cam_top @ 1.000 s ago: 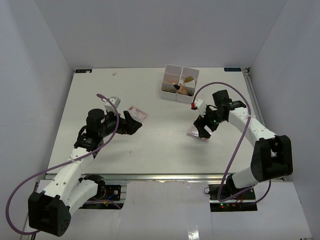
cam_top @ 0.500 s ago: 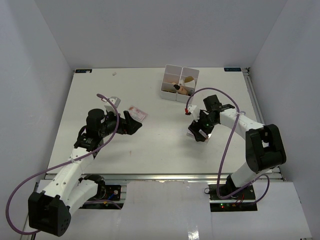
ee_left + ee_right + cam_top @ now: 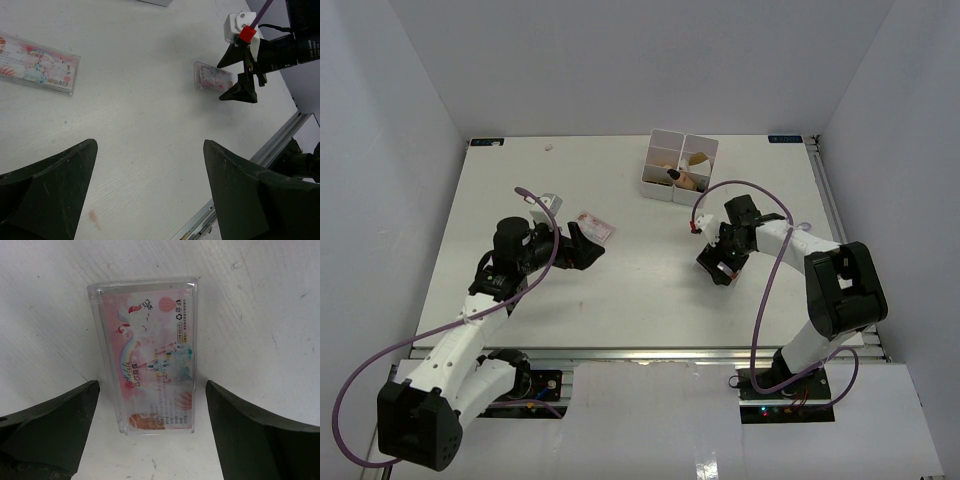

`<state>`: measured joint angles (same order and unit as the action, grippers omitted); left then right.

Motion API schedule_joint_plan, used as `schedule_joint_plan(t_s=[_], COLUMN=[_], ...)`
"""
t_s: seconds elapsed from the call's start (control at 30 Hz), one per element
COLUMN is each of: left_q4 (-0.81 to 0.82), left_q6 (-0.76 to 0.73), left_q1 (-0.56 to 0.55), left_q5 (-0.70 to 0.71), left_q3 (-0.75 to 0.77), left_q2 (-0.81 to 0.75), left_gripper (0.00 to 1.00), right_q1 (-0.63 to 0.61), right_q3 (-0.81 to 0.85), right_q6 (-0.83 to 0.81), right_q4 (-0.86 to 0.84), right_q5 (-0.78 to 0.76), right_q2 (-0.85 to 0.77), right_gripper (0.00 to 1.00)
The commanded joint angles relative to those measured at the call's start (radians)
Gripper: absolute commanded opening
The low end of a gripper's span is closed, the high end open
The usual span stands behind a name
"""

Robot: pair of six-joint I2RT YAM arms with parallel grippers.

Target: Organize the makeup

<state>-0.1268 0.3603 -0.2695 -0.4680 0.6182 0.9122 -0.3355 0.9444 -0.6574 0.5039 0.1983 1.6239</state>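
White bench (image 3: 520,300) with pale grey walls on three sides, matte, with a few scuffs in the wrist views.

Left claw (image 3: 590,245) hung well above the bench with its jaws apart, holding nothing. Just past its tips lay the first pink packet (image 3: 597,226), a flat rectangular clear-plastic case with a pink cartoon print. It lay flat on the bench, not touched.

Further right, at the back of the bench, stood the white box (image 3: 655,165), rigid, with thin walls and square compartments. Some makeup already sat in it: tan rounded pieces (image 3: 696,158) and a dark-capped item (image 3: 672,176). It was too small to tell which compartment held what.

Right claw (image 3: 718,266) was down at the bench, jaws apart. Its black wedge-shaped fingers (image 3: 50,425) stood on either side of the second pink packet (image 3: 150,375), with gaps on both sides, so nothing was clamped. The packet had the same glossy clear shell with rounded corners and a unicorn-and-balloon print, and it lay flat.

Judged progress: partly done, with the small pieces boxed and both flat packets left on the bench. The hard, slick, thin shells would likely need an edge grip.
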Motion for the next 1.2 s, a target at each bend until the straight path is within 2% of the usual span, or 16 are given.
schedule_joint_plan(t_s=[0.0,0.1,0.23,0.33,0.5,0.7,0.87,1.17], left_q4=[0.053,0.104,0.189,0.258,0.302,0.306,0.394,0.417], left_q6=[0.003,0.022,0.062,0.139,0.286,0.375,0.428,0.444], left_q1=[0.006,0.006,0.004,0.004,-0.03,-0.226,-0.348,-0.466], left_q5=[-0.091,-0.187,-0.3,-0.367,-0.376,-0.193,-0.108,-0.027], left_q3=[-0.002,-0.018,-0.037,-0.046,-0.01,0.075,0.154,0.371], left_q2=[0.002,0.016,0.049,0.112,0.209,0.297,0.453,0.687], left_gripper=[0.98,0.98,0.98,0.98,0.93,0.92,0.92,0.9], right_q1=[-0.004,-0.004,-0.002,0.0,0.007,0.016,0.021,0.03], right_q3=[-0.022,-0.031,-0.037,-0.047,-0.069,-0.082,-0.098,-0.162], right_q6=[-0.001,0.0,0.004,0.004,0.011,0.05,0.076,0.085], right_q4=[-0.035,-0.035,-0.032,-0.034,-0.036,-0.036,-0.041,-0.081], right_q5=[-0.022,-0.014,0.009,0.026,0.085,0.205,0.288,0.348], right_q2=[0.002,0.003,0.001,-0.017,-0.072,-0.219,-0.353,-0.5], right_gripper=[0.97,0.91,0.73,0.52,0.31,0.23,0.2,0.2])
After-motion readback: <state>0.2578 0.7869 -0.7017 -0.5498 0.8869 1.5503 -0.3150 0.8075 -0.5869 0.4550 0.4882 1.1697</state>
